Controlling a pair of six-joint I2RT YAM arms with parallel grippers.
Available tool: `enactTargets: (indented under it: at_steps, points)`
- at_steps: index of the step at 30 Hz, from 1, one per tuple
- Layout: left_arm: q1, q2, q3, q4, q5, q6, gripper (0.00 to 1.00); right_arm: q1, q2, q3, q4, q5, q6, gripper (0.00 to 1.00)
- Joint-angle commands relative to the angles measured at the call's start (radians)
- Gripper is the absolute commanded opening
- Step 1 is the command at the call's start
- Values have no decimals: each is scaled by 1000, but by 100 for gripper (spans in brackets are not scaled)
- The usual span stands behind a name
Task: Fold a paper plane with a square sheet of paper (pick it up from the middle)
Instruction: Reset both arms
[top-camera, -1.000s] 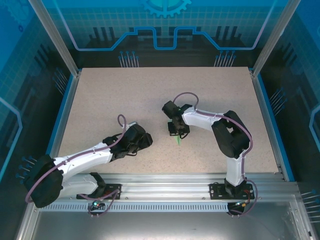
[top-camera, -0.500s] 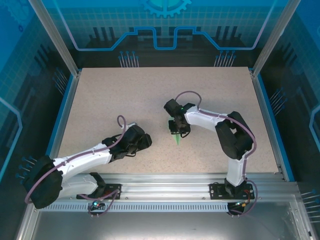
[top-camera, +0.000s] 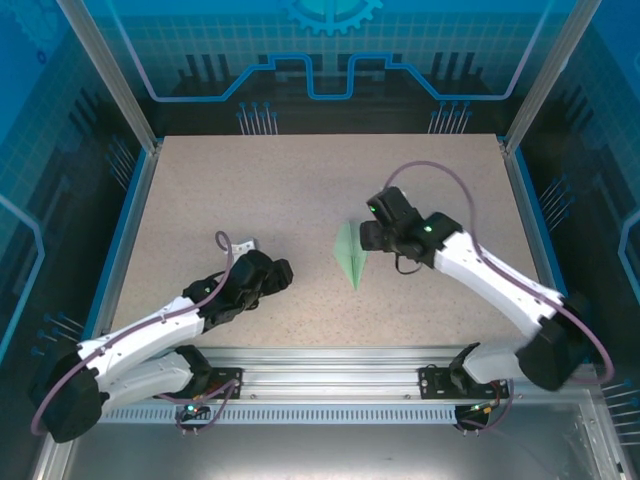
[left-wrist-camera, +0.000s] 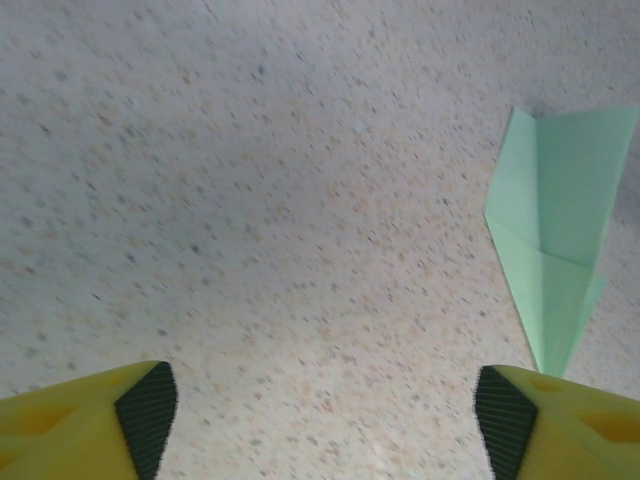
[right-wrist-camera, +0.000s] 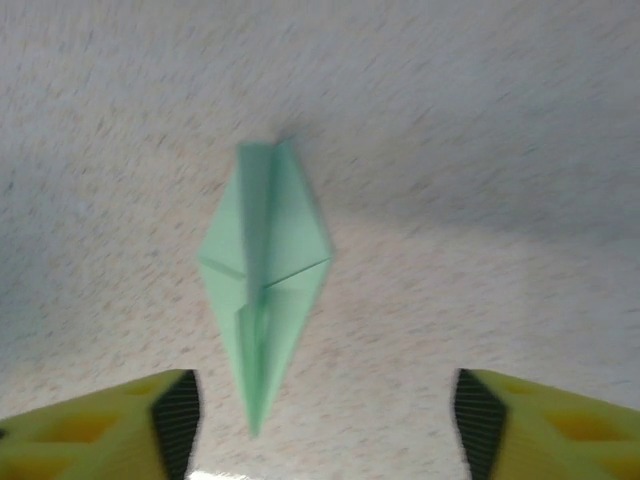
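Green plane (top-camera: 350, 257) lies on the table (top-camera: 250, 180) around the middle, nose toward the arm bases. The right gripper (top-camera: 368, 232) is just beside its right edge, jaws apart, empty. The left gripper (top-camera: 282, 271) sits well left of it, jaws wide, empty.

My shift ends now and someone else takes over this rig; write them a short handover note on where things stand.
Left hand: open, empty, over the table, the paper plane off to its right.
Right hand: open, empty, plane lying just ahead of it.
Plane: on the table between the arms, touched by neither hand, nose toward the arm bases.
Done: sheet looks fully folded into a pointed dart with a centre crease.
Left: probably only pulling both arms clear.
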Motion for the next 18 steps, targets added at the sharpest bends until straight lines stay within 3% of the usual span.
enactTargets:
  at_steps: [1,3,5,7,10,12,15,18]
  points:
    - [29,-21,-20,-37,-97,64,92,-62,-129,-96,9,230,-36,82]
    - [55,-19,-6,-47,-124,107,98,-124,-203,-171,58,304,-67,93]
    - [83,-21,11,-64,-155,140,98,-207,-251,-237,98,329,-92,99]
    - [108,-25,26,-71,-187,177,98,-287,-275,-331,190,336,-147,99]
    - [161,-33,26,-50,-216,224,98,-404,-269,-459,365,300,-214,99]
    - [197,-23,33,-36,-255,257,98,-482,-259,-531,474,212,-252,99]
    - [233,-22,48,-29,-312,329,99,-536,-243,-615,651,108,-320,99]
    - [309,-30,29,37,-286,397,98,-552,-192,-636,775,31,-407,99]
